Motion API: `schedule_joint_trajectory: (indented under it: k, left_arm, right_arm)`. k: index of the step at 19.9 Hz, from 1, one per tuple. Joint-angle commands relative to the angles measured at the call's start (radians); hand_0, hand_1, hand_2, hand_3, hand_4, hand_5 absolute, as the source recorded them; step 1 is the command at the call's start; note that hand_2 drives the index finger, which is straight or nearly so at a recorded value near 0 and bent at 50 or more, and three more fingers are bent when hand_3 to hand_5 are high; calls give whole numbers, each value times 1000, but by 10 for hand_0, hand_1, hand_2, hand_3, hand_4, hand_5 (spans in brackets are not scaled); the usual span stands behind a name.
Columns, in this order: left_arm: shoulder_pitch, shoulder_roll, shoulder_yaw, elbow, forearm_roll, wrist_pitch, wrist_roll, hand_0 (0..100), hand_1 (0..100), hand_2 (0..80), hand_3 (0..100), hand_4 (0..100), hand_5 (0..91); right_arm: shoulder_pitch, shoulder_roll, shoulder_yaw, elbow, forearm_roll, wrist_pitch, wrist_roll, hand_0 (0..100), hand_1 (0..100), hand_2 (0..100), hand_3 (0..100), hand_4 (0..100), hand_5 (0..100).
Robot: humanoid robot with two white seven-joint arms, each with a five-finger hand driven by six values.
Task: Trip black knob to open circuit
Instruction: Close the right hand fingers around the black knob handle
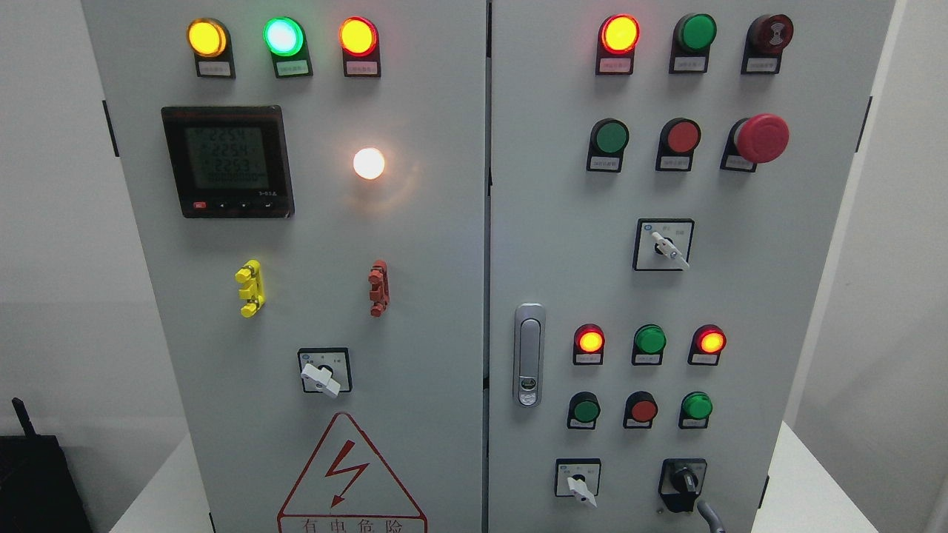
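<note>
1. Nearest the camera, at the bottom edge right of the middle, a grey finger-like tip (709, 516) pokes into view just below the black knob (683, 481). It is most likely part of the right hand, but too little shows to be sure.
2. Whether the fingers are released, clenched or grasping anything, I cannot tell. The tip looks just short of the knob, possibly touching its housing.
3. No left arm shows anywhere.
4. The knob sits low on the right door (785, 244) of the cabinet, at the far right of the bottom row, with a white selector (578, 483) to its left.
5. It looks like a small, rigid plastic rotary switch with a raised bar across its face. I judge it stiff, turning with a click, and smooth enough to slip under a loose pinch.
6. The best hold is probably across that raised bar, fingers on either flat side, then a firm twist.
7. Above it, a red button (642, 409) and green lamps sit close by, so a stray finger could press one.
</note>
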Motion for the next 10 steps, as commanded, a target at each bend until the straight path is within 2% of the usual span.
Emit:
schedule_joint_trajectory:
  k: [1,10]
  left_arm:
    - [-2,0,1,0,2,-2,0,120,389,0,0,0,0]
    - [-4,0,1,0,2,-2,0,120,389,0,0,0,0]
  right_arm:
    - [-8,-1,10,-17,-2,-7,2,0,0,22,1000,1000,1000]
    - [-11,-3,24,-15,-2,-7,2,0,0,24,1000,1000,1000]
